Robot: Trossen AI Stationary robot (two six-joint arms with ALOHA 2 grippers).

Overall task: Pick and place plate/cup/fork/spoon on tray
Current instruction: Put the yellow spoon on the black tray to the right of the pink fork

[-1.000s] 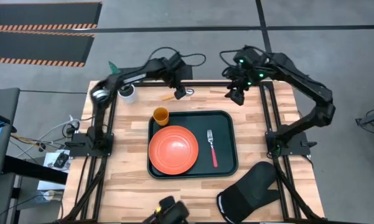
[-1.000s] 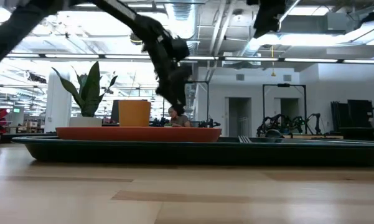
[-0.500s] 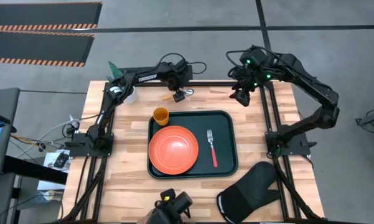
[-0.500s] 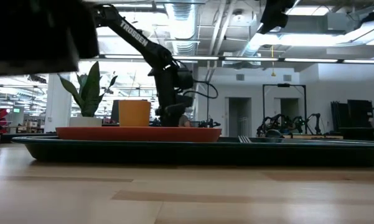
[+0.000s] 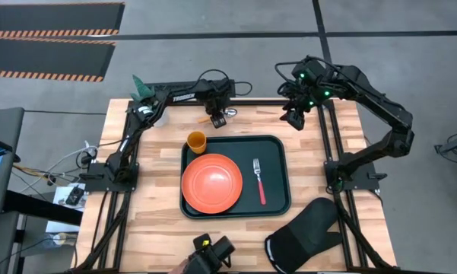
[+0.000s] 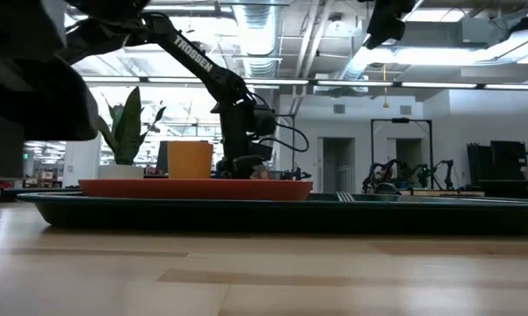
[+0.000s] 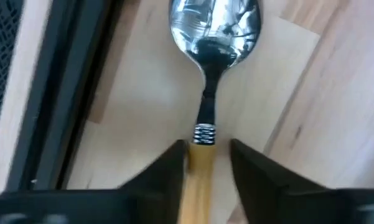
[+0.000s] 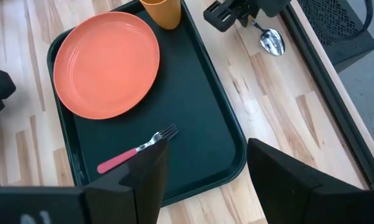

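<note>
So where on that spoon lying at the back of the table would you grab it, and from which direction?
By the orange-yellow handle, coming straight down from above. The spoon lies flat on the table, so only its thin sides are free; the handle is straight and slim, while the bowl is rounded and shiny and would likely slip. The left gripper already has its fingers open either side of the handle, near the neck.
</note>
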